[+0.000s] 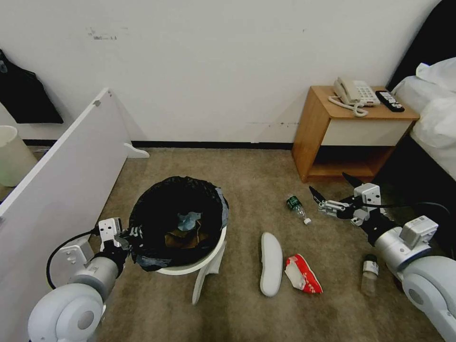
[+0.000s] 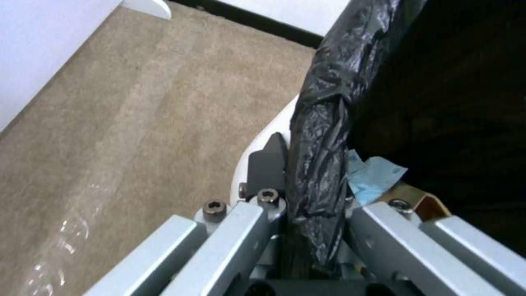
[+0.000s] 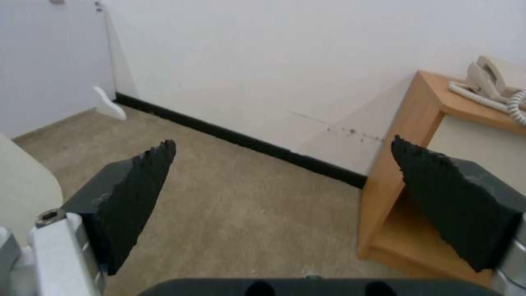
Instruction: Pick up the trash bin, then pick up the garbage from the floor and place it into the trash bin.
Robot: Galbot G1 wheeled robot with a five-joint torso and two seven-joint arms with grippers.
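On the beige carpet floor [image 1: 247, 180], a white slipper [image 1: 271, 262], red-white wrapper [image 1: 303, 273] and two small plastic bottles [image 1: 297, 207] are lying uncollected; left claw [image 2: 307, 193] is clamping the black-bagged round white trash bin [image 1: 178, 221], right claw [image 1: 332, 192] is hovering open

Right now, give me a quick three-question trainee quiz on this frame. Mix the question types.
1. True or false: the left hand is shut on the rim of the trash bin.
2. Which litter on the floor lies nearest the open right hand? A) white slipper B) green-labelled bottle C) red-white wrapper
3. Fill in: inside the bin's black bag lie a light-blue wad and a brown ____ scrap.

Key: 1 true; 2 B; 3 cardboard.
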